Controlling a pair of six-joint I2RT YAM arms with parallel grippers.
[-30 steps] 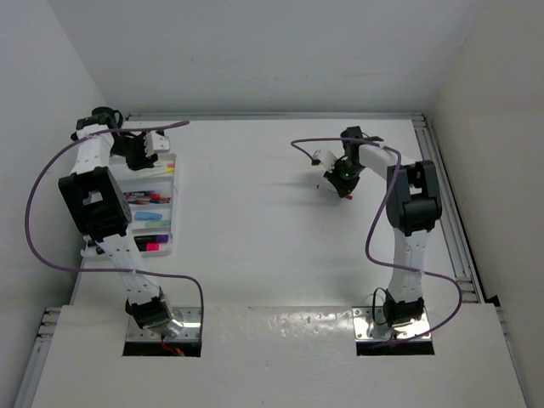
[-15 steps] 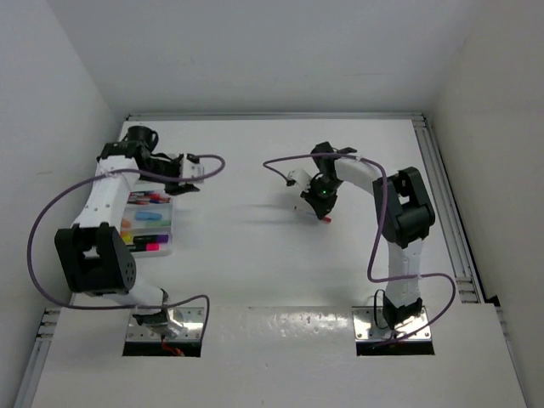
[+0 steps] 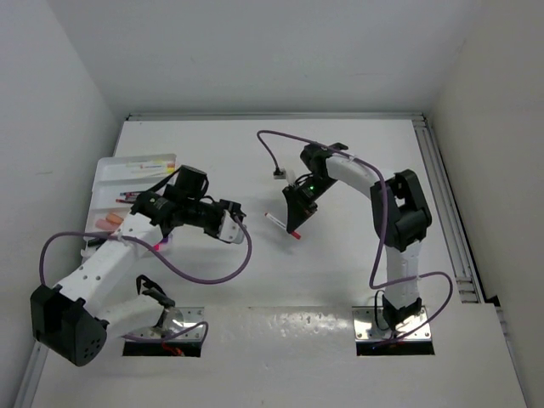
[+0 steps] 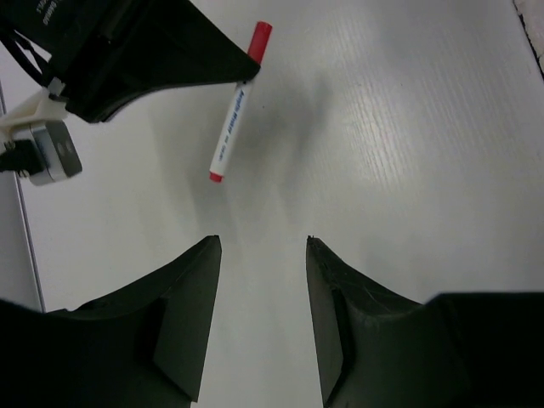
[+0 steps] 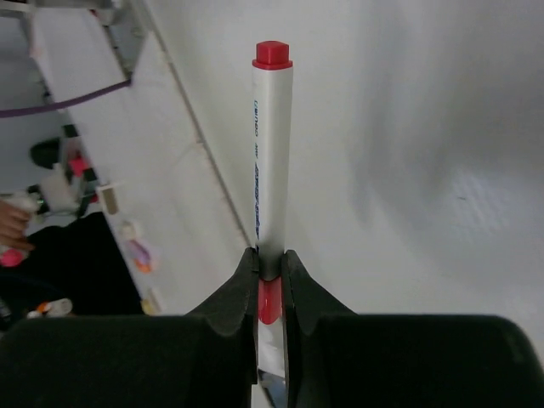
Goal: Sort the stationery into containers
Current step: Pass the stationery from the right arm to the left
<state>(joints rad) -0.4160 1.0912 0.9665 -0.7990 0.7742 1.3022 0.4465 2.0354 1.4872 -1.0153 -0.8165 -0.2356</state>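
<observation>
The right jaws are pressed together on a white pen, pinching it by its red-capped end so that nearly the whole barrel sticks out unsupported. In the overhead view it appears to hang above the middle of the counter, well apart from the white tray at the far left, where other stationery already lies. The left jaws stand spread with nothing between them, pointed at the pen's free end, so a hand-over looks likely.

The hold is the weak point. A grip this close to one end gives the pen leverage, and any nudge from the other arm could swing it or pull it out of the cap. If the left jaws close off-line they may push the barrel aside and not clamp it. If the right jaws let go too soon, the pen would fall and roll across the counter. The two arms are near each other, so a clash is possible
</observation>
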